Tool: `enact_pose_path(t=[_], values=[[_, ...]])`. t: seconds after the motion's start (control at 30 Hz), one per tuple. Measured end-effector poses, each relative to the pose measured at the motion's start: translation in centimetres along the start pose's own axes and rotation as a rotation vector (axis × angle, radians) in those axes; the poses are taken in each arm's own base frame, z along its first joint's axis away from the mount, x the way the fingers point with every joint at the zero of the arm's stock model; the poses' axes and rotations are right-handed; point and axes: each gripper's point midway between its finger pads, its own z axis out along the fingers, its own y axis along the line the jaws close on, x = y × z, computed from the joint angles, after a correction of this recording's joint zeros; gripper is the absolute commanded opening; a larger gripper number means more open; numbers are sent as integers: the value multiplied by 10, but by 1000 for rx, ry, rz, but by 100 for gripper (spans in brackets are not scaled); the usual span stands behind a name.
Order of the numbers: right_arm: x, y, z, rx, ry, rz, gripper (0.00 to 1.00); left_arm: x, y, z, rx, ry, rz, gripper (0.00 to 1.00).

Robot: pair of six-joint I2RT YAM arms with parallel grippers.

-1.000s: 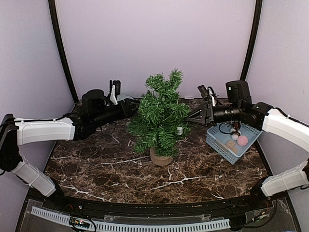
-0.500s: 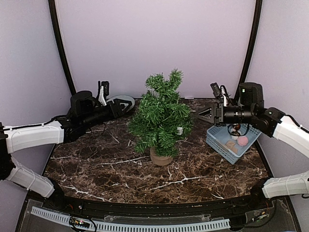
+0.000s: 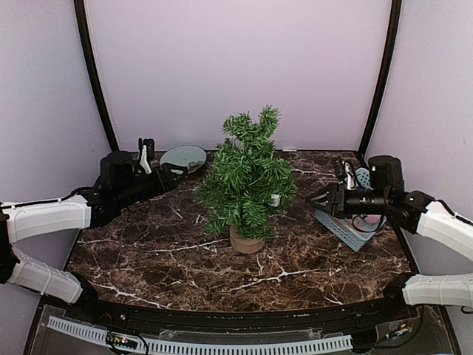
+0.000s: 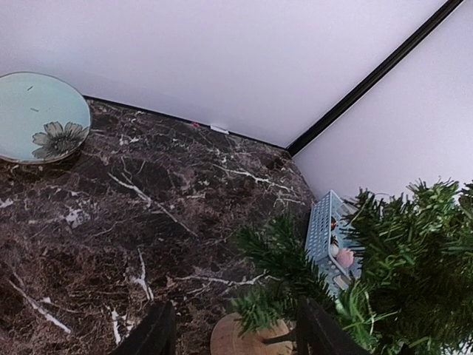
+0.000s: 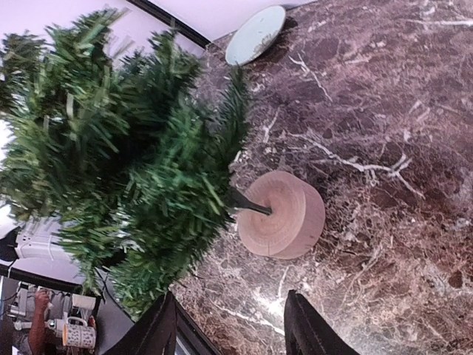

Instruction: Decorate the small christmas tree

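Observation:
The small christmas tree (image 3: 244, 176) stands mid-table on its round wooden stump (image 3: 246, 240), and a small white tag (image 3: 274, 200) hangs low on its right side. My left gripper (image 3: 167, 177) is left of the tree, apart from the branches and open with nothing in it. In the left wrist view the left gripper (image 4: 236, 342) frames the stump (image 4: 247, 338), with the tree (image 4: 403, 259) to the right. My right gripper (image 3: 318, 198) is right of the tree, also open and holding nothing. In the right wrist view the right gripper (image 5: 230, 333) points at the stump (image 5: 284, 214) and the tree (image 5: 126, 148).
A light blue basket (image 3: 353, 229) holding ornaments sits at the right edge, mostly behind my right arm, and a pink ball (image 4: 344, 257) shows inside it. A pale green flower-patterned plate (image 3: 183, 157) lies at the back left. Purple walls close in the table.
Both arms pulled back from the tree: the left moved left, the right moved right and lower, in front of the basket. Both jaws opened wider.

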Motion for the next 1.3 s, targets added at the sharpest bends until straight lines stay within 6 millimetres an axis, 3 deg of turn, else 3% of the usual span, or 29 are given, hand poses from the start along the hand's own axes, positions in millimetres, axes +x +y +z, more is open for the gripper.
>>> enact_pose_path(t=[0.2,0.37,0.67,0.87,1.03,1.3], values=[[41,-42,22,66,88,97,48,20,21,-3,-43,39,-33,53],[59,-56,43,82,128,139,47,39,31,-7,-54,82,-51,49],[77,-64,86,81,187,140,45,100,49,-17,-27,243,-94,47],[86,-69,113,64,202,163,43,130,45,-3,25,317,-91,47],[88,-62,134,29,208,159,41,170,35,9,73,408,-86,47],[81,-64,156,7,191,166,39,187,27,20,122,431,-106,48]])
